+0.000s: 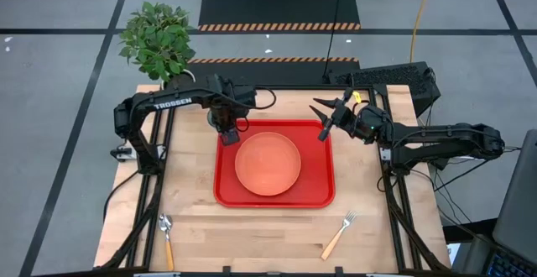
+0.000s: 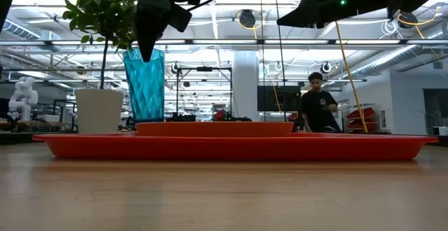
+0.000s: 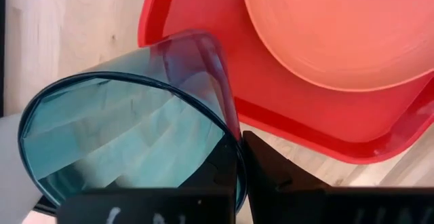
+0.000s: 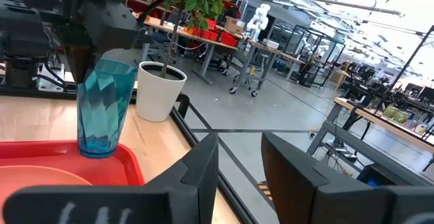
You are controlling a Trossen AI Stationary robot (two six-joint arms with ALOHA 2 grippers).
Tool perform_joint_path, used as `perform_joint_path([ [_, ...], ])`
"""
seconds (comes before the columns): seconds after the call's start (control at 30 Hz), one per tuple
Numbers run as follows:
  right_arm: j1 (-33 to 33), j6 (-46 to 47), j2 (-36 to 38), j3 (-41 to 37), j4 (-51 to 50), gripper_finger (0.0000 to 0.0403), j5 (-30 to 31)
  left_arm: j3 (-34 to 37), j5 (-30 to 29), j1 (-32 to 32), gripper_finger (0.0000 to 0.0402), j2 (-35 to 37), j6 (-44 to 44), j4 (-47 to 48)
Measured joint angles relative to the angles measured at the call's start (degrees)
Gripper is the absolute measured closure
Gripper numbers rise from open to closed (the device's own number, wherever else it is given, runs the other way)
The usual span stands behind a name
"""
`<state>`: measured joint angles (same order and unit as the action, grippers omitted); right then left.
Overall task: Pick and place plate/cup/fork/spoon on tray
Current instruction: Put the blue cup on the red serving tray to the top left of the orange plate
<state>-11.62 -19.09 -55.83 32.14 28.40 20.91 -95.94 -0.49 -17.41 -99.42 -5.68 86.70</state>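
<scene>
The salmon-orange plate (image 1: 267, 164) lies in the middle of the red tray (image 1: 319, 195). The teal cup (image 4: 102, 108) stands upright at the tray's far left corner, and my left gripper (image 1: 227, 128) is shut on its rim from above. My right gripper (image 1: 322, 122) is open and empty, in the air over the tray's far right corner. The spoon (image 1: 166, 238) lies flat on the table near its front left. The fork (image 1: 338, 234) lies flat on the table in front of the tray's right part. My left gripper holds the cup by its wall at the rim (image 3: 234, 139), with one finger inside the cup and one finger (image 3: 271, 176) outside. The fingers point down from above. The cup is upright, its base (image 4: 95, 151) down at the tray's corner.
A white pot with a green plant (image 1: 156, 38) stands at the table's far left corner, close behind the cup. Dark frame rails (image 1: 155, 185) run along the table's left and right sides. A person (image 2: 318, 101) stands in the room far behind the table.
</scene>
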Motion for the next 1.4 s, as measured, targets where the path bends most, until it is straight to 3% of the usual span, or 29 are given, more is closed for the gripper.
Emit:
perform_joint_path([
  [0.53, 0.00, -0.24, 0.00, 0.00, 0.02, 0.0296, -0.04, 0.00, -1.01, 2.01, 0.0393, -6.32, 2.69, -0.05],
  [1.23, -0.02, -1.11, 0.00, 0.00, 0.00, 0.0296, -0.04, 0.00, -0.96, 2.10, 0.0393, -6.38, 3.66, -3.12],
  [1.4, -0.02, -1.11, 0.00, 0.00, 0.00, 0.0296, -0.04, 0.00, -0.06, 2.12, 0.0371, -6.38, 3.63, -3.20],
])
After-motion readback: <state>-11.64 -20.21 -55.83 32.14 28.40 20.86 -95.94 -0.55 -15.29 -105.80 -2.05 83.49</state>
